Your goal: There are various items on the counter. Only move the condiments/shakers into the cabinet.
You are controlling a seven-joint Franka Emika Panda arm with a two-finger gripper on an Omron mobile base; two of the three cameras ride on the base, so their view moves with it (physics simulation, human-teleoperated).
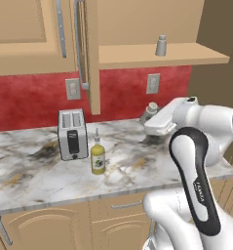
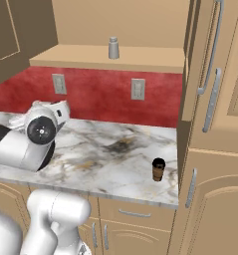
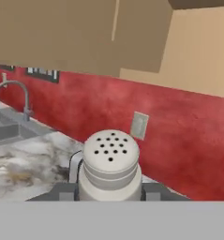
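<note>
My gripper (image 3: 109,188) is shut on a small grey shaker (image 3: 110,161) with a perforated top, its fingers (image 3: 153,191) flanking the body. From the left base view this shaker (image 1: 149,111) sits at the tip of my gripper (image 1: 151,118), low over the back of the marble counter (image 1: 35,166), close to the red wall. A second grey shaker (image 1: 161,45) (image 2: 113,48) stands on the shelf of the open wall cabinet (image 1: 137,54) (image 2: 90,56). The yellow-green squeeze bottle (image 1: 97,157) stands upright beside the silver toaster (image 1: 72,133), left of my arm.
The cabinet's open door (image 1: 92,58) hangs edge-on just left of the shelf. A dark brown cup (image 2: 158,169) stands near the counter's right end by a tall cupboard (image 2: 215,124). A sink with a faucet (image 3: 12,96) lies further along the counter.
</note>
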